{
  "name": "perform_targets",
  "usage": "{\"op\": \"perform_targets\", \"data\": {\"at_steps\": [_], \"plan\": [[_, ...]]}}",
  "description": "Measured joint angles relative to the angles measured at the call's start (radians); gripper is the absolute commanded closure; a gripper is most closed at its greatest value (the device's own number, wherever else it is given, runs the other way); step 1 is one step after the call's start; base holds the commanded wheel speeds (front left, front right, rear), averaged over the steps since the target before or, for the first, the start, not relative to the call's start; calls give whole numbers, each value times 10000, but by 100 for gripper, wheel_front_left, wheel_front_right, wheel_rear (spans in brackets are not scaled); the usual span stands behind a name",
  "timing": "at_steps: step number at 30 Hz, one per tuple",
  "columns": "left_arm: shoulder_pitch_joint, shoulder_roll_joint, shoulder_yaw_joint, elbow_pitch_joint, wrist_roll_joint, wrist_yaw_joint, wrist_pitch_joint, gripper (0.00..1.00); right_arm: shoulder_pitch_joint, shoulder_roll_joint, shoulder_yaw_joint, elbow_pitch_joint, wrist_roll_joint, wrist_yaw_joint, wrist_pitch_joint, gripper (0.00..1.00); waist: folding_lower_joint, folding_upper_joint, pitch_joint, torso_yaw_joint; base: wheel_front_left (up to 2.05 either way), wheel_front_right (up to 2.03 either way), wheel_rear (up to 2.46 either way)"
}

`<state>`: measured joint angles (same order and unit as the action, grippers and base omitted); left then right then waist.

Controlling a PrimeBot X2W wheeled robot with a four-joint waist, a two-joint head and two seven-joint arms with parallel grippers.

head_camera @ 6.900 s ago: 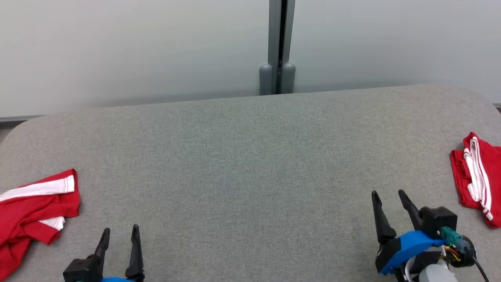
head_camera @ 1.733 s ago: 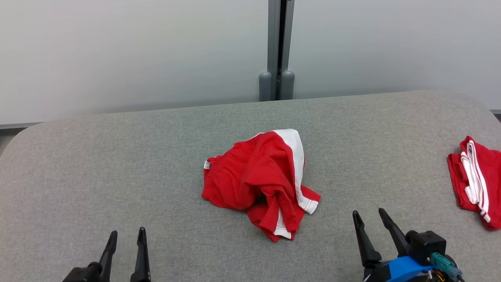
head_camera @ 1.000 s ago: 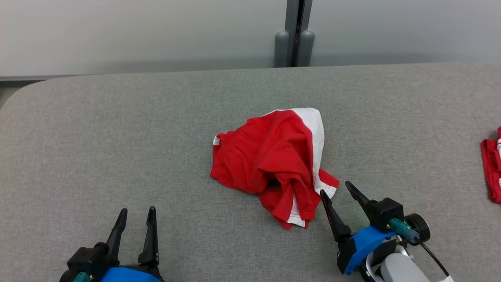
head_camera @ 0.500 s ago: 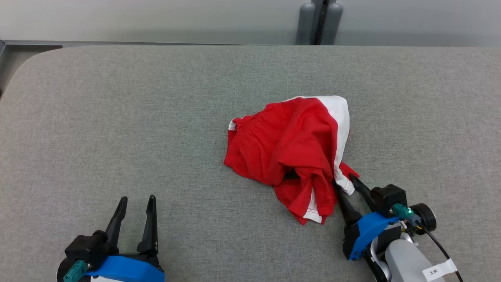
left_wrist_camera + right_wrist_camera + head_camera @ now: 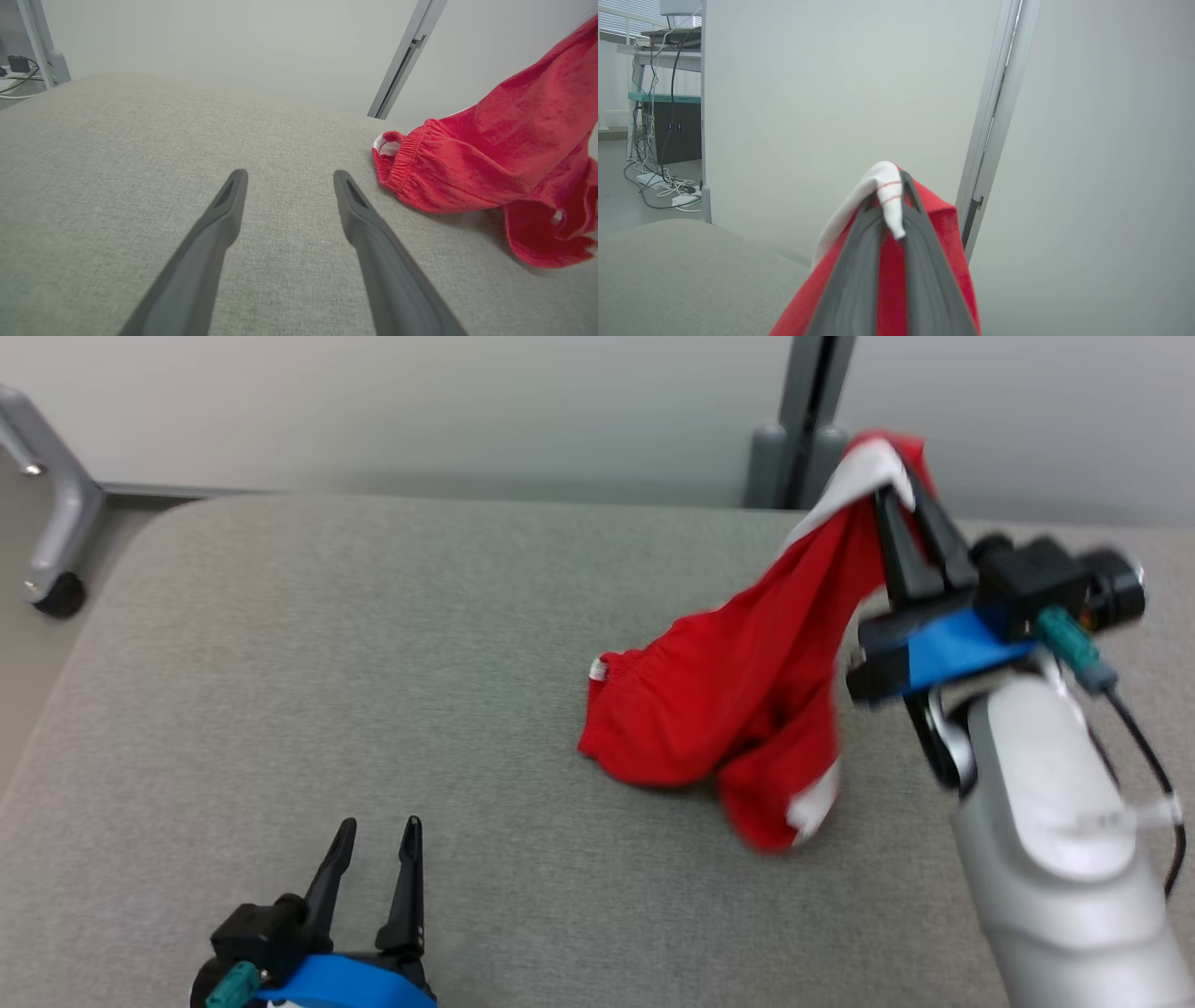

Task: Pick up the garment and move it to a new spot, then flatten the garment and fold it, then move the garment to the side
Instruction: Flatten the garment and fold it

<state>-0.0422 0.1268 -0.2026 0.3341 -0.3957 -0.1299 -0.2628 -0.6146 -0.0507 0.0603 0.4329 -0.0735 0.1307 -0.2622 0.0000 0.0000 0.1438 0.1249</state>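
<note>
**One corner lifted, the rest on the tabletop**

We count one red fabric garment with white trim [image 5: 738,709], two arms, and one grey metal post [image 5: 810,401] standing behind the grey fabric-covered tabletop [image 5: 373,635]; we use that post as our landmark.

The right arm's two long dark fingers [image 5: 894,546] are pressed together on the garment's white-trimmed corner. They hold it up in the air just in front of the post and slightly to its right. In the right wrist view the white cloth is pinched between the tips, and red fabric falls away on both sides.

From that pinch the garment's long axis runs down and to the left of the post. It ends at the elastic waistband [image 5: 602,667], which lies on the tabletop with a bunched lower fold beside it. We judge the garment only part lifted: its top hangs from the fingers while its lower half rests on the surface.

The left arm's two long dark fingers [image 5: 407,868] stand wide apart with nothing between them, well to the left of the post and at the near edge. From them the garment lies ahead and to the right. The waistband is the end closest to them, yet it is clearly apart from them. So the right arm has the grip, and we judge that any carry depends on it.
</note>
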Motion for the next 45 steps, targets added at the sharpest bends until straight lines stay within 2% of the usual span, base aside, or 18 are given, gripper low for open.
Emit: {"op": "perform_targets", "data": {"at_steps": [3,7,12,17,23,26,27,30,34,41,45], "plan": [[107,-58,-144,136,67,0,0,0,-1317,-6,594,-282,-2,0,0,100,0,0,-344,318,0,0,0],[273,-121,-201,245,192,0,0,0,-2689,15,1699,-621,644,0,-2,100,-3,0,-711,683,0,0,0],[488,-161,-33,349,305,0,0,0,-3251,23,2527,-1047,1340,2,-4,100,-2,0,-976,791,0,0,0],[760,-253,268,378,422,0,-2,0,-2084,31,2378,-742,1289,2,-2,100,-2,0,-1056,545,0,0,0],[835,-322,410,360,514,0,0,0,1085,12,606,-117,384,2,-2,99,0,0,-990,99,0,0,0],[829,-339,420,299,527,0,0,0,2646,19,-550,464,-437,2,0,51,-1,0,-909,-125,0,0,0],[826,-328,414,286,527,0,0,0,2978,13,-1011,671,-744,0,0,0,-1,0,-874,-209,0,0,0],[770,-299,328,259,525,0,0,0,3587,-8,-2261,1131,-1373,0,4,0,-1,0,-813,-431,0,0,0],[692,-268,207,242,523,0,0,0,3824,-4,-2938,1164,-1624,0,0,0,-1,0,-812,-627,0,0,0],[629,-209,-449,125,245,0,0,0,4154,-6,-2633,391,-648,0,-2,0,0,0,-828,-836,0,0,0],[629,58,-2086,77,-742,0,0,0,4302,6,-2311,94,-278,2,-2,0,0,0,-784,-912,0,0,0]]}}
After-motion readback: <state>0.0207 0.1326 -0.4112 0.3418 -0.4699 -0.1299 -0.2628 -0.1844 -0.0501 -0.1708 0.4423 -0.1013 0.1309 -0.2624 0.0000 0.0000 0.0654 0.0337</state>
